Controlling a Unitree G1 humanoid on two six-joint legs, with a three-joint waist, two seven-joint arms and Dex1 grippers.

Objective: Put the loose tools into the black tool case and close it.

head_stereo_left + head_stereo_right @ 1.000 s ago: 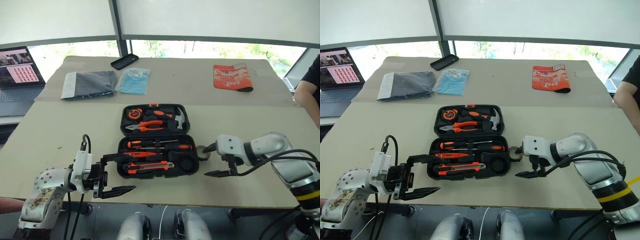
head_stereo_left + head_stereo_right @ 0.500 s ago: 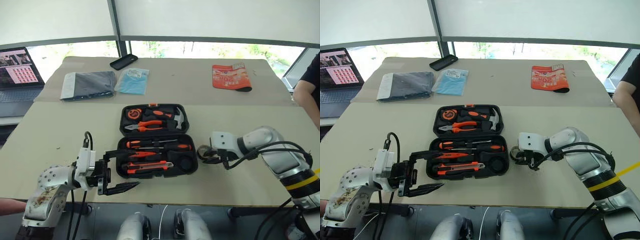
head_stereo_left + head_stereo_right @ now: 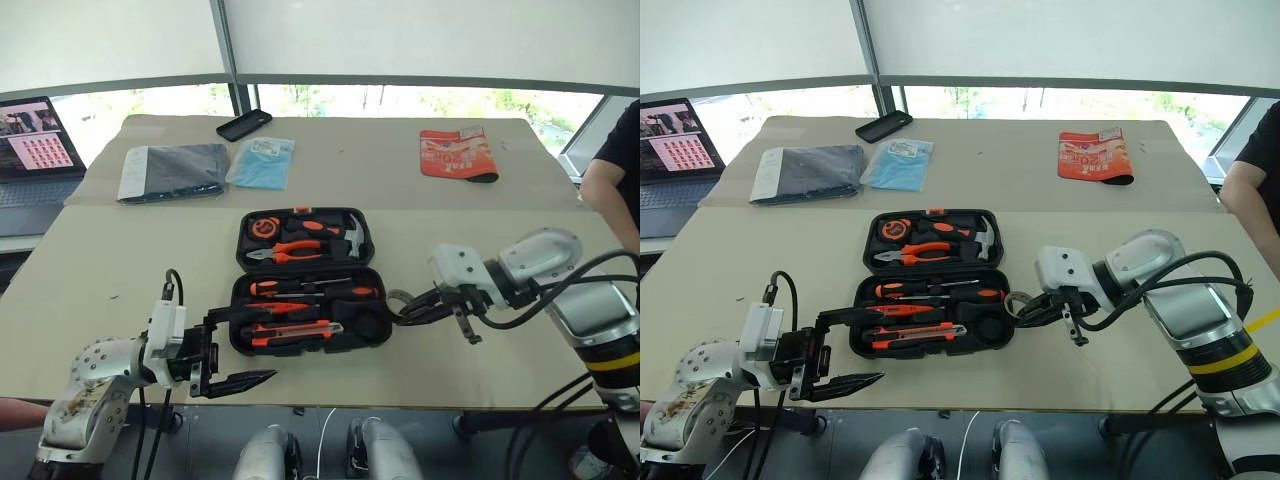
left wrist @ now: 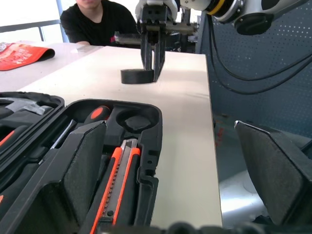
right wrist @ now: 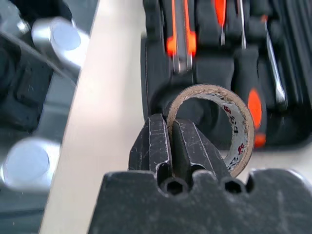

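Just off the right end of the black tool case (image 3: 308, 280), the right gripper (image 3: 408, 312) has the tape roll (image 5: 219, 119) pinched by its wall, one finger inside the ring, one outside, roll clear of the table (image 3: 480, 360). Step in hand, as I read it: carrying the last loose tool to the case (screwdrivers and utility knife (image 3: 295, 329) already sit in the near half). Next move calls for lining the roll over the round pocket at the case's right end and lowering before release; then the lid. Left gripper (image 3: 232, 350) spread wide, empty, beside the case's near-left corner. Print inside the roll, unreadable; red pouch (image 3: 458, 153) text too small.
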